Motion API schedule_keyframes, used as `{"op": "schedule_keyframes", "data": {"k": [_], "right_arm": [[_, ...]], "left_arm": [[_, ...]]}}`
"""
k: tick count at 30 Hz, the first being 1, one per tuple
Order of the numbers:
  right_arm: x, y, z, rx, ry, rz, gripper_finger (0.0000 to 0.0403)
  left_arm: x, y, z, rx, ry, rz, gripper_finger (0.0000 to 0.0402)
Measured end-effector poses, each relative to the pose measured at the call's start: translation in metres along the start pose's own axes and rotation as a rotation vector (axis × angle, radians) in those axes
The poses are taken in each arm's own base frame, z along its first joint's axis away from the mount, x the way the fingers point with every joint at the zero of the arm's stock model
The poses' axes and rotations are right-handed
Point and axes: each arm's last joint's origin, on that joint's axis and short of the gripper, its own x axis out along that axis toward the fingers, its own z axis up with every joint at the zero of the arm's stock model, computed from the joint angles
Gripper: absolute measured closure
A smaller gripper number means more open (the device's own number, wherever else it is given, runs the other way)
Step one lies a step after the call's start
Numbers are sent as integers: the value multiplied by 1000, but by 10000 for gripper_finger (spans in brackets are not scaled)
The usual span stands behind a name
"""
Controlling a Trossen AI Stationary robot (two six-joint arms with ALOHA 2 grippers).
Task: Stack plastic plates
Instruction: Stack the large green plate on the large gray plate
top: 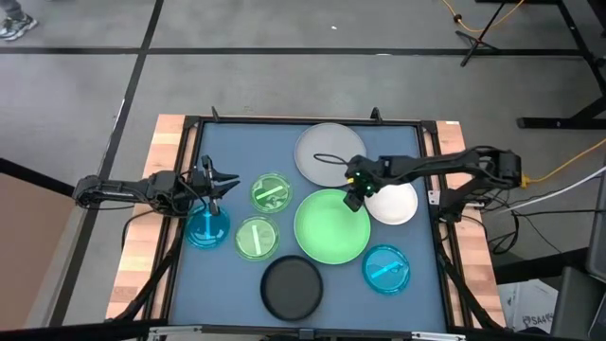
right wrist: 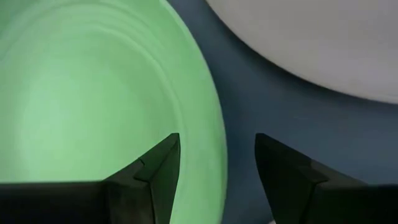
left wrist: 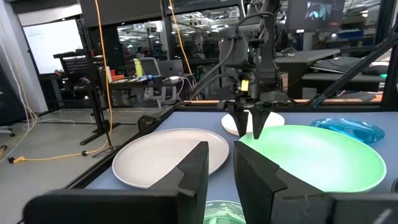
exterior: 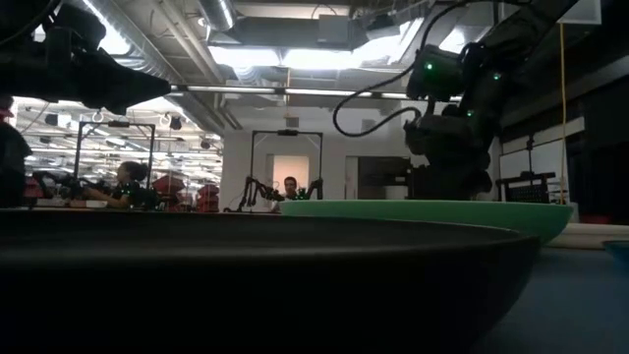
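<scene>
Jaws astride green plate [right wrist: 93,81] rim

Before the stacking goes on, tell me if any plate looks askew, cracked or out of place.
Nothing stands out. The plates lie flat and apart on the mat, none stacked yet. The right gripper, open, straddles the light green plate's rim beside the grey plate. The left gripper waits near a blue plate.

My two arms are dark, jointed and slender, each ending in a gripper, left gripper [top: 223,180] and right gripper [top: 353,200], with two black wedge-shaped fingers [right wrist: 152,171], small green lights glowing on the right wrist, and a black cable looping off it.
</scene>
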Motion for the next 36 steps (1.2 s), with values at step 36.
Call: {"op": "schedule_keyframes", "data": {"k": [36], "right_arm": [[15, -3, 0, -1, 37, -2, 304]], "left_arm": [[0, 0, 0, 0, 0, 0, 335]]}}
